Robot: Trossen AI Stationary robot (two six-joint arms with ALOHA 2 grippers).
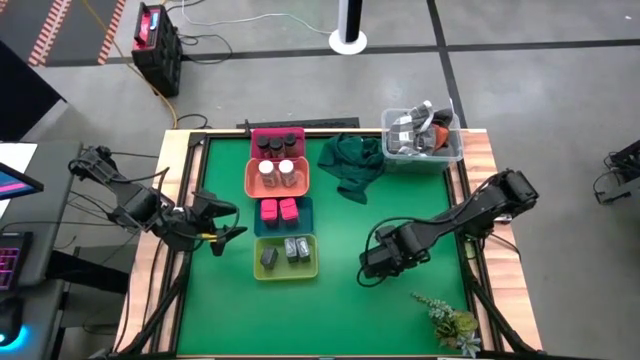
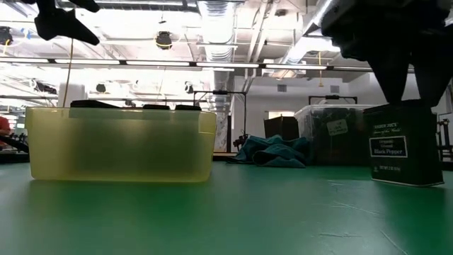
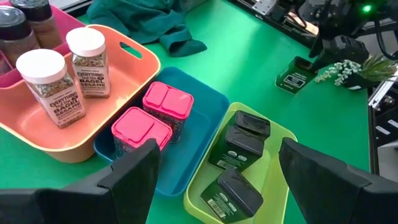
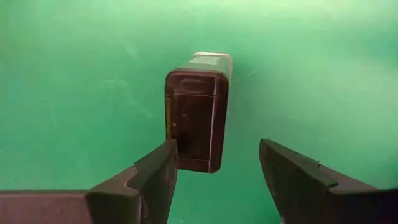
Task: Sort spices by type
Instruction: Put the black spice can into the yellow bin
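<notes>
Four trays stand in a row. The magenta tray [image 1: 262, 135] holds dark round jars [image 1: 278, 145]. White-capped jars [image 3: 59, 78] stand in the orange tray [image 3: 134, 53], pink-red packets [image 3: 155, 115] in the blue tray [image 3: 211, 99], and three dark grey boxes [image 3: 239, 158] lie in the yellow-green tray [image 3: 283, 134]. One more dark grey box [image 4: 196, 118] stands upright on the green mat by its base [image 2: 403, 180]. My right gripper [image 4: 217, 168] hovers open just above this box, pointing down. My left gripper [image 3: 217, 180] is open, off the table left of the trays.
A dark green cloth [image 1: 350, 165] lies bunched right of the trays. A clear bin of odds and ends [image 1: 422, 135] sits at the far right corner and a small plant [image 1: 450, 322] near the right front edge. Bare green mat [image 1: 340, 310] lies between the trays and the right arm.
</notes>
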